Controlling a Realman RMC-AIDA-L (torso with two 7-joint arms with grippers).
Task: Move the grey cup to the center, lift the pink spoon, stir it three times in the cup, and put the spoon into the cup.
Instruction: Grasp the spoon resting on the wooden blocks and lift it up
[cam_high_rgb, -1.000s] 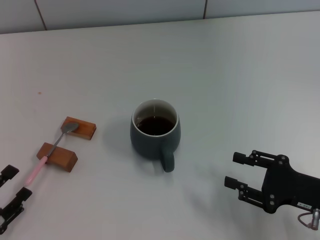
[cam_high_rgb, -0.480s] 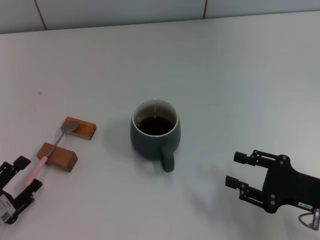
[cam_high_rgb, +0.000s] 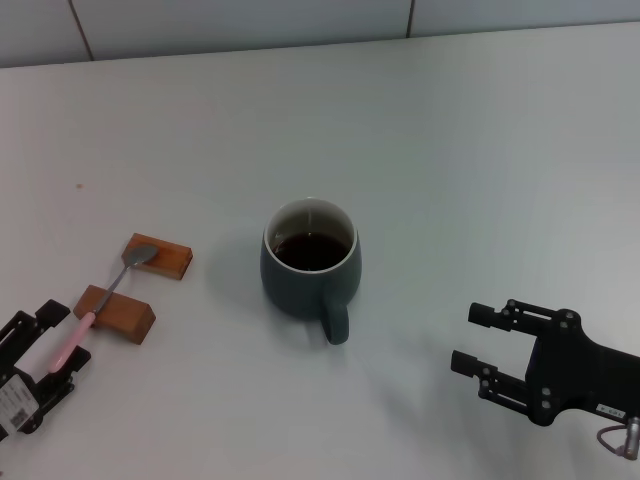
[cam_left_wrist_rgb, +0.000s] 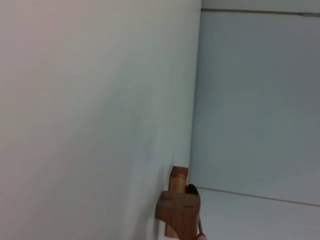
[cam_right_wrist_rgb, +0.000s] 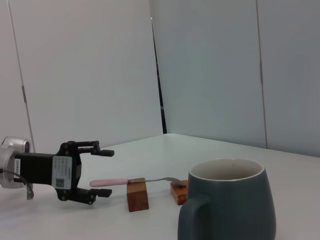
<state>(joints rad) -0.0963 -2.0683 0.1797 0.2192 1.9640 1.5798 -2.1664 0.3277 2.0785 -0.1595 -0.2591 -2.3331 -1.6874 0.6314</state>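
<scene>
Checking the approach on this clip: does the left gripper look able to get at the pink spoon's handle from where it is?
Probably yes: the left gripper is open, its fingers either side of the pink spoon handle's free end, nothing between.

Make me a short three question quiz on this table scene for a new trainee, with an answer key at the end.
1. True or false: the pink spoon lies flat on the table.
2. Which gripper is at the spoon's handle end: A) left gripper B) right gripper?
3. Fill in: the grey cup has its handle turned toward the ____.

Key:
1. False. It rests across two wooden blocks, bowl on the farther one.
2. A. Its open fingers sit either side of the pink handle; the right gripper is open, apart from the cup.
3. Robot.
</scene>
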